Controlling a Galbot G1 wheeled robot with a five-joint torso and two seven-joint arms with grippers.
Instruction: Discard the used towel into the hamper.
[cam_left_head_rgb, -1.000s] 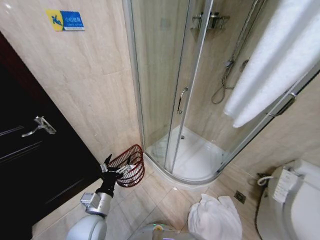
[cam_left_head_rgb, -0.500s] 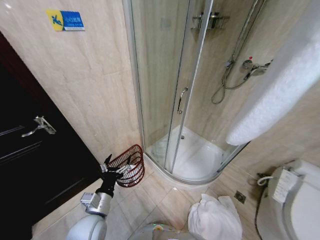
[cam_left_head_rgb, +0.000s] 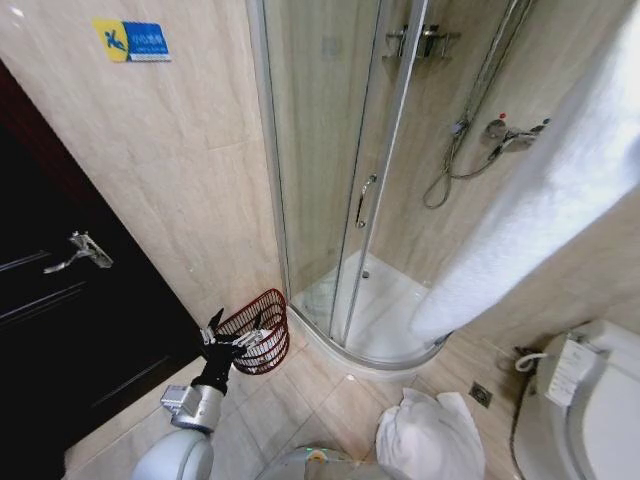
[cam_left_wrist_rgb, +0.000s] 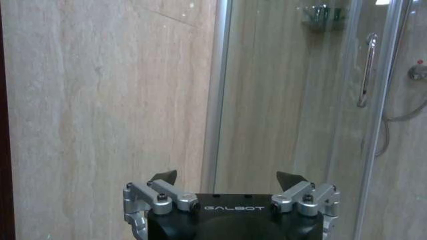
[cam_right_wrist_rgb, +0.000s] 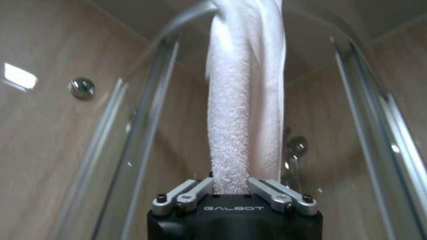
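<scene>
The used towel (cam_left_head_rgb: 540, 200), long and white, hangs slanting down from the upper right across the shower front. In the right wrist view my right gripper (cam_right_wrist_rgb: 231, 186) is shut on the towel (cam_right_wrist_rgb: 243, 100), which stretches away from between its fingers. The hamper (cam_left_head_rgb: 262, 330), a small dark red wire basket, stands tilted on the floor at the shower's left corner. My left gripper (cam_left_head_rgb: 232, 335) is held just in front of the hamper. In the left wrist view the left gripper (cam_left_wrist_rgb: 227, 176) is open and holds nothing, facing the wall and the shower glass.
The curved glass shower enclosure (cam_left_head_rgb: 330, 150) with its white tray fills the middle. A black door (cam_left_head_rgb: 60, 300) is at the left and a toilet (cam_left_head_rgb: 600, 400) at the right. A crumpled white cloth heap (cam_left_head_rgb: 430, 435) lies on the floor tiles close in front.
The towel's lower end has come down and leftward across the shower front, and the tap on the shower wall now shows behind it. The left arm and the hamper have not moved.
</scene>
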